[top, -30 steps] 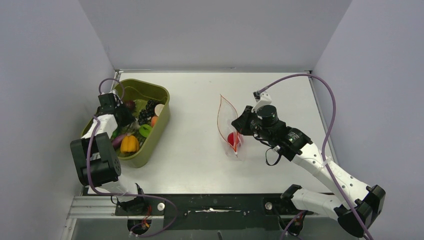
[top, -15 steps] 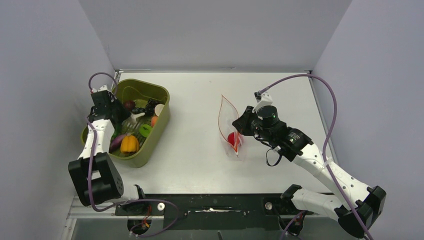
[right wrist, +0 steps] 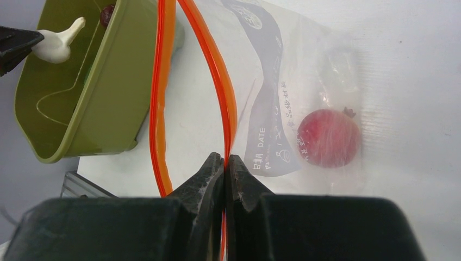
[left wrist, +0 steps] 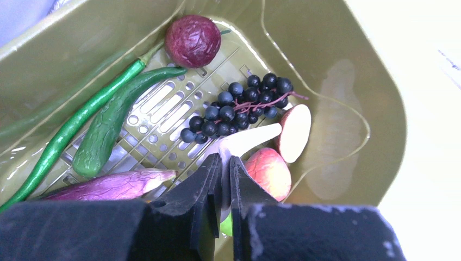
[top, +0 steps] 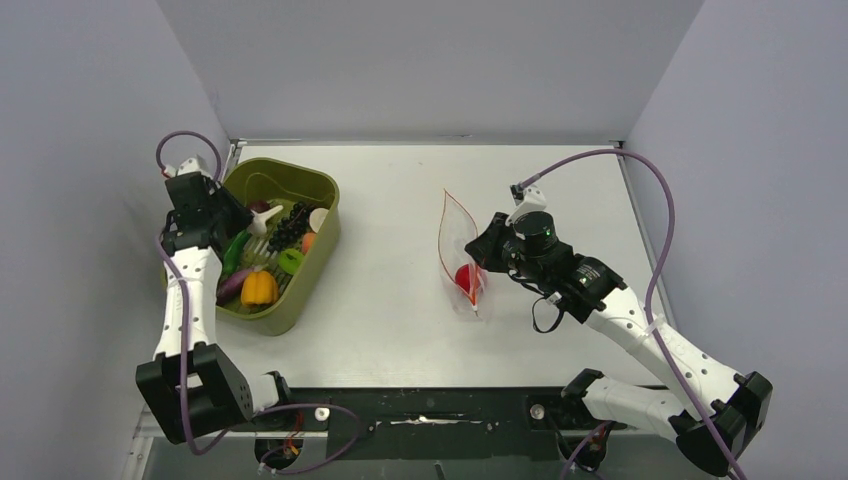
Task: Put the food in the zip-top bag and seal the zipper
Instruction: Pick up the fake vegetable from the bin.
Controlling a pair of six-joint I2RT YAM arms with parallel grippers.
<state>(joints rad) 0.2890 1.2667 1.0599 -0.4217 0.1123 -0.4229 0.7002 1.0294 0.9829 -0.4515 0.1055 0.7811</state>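
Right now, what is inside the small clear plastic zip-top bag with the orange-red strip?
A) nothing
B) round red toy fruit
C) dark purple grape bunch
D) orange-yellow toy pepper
B: the round red toy fruit shows through the plastic of the clear zip-top bag; the dark purple grape bunch and orange-yellow toy pepper sit in the olive-green plastic tub.

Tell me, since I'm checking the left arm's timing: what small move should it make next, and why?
Probably carry the white mushroom-like piece across toward the zip-top bag. The left jaws are shut on its rounded end above the olive tub, and the right jaws pinch the zipper with the mouth gaping; only a red fruit is inside.
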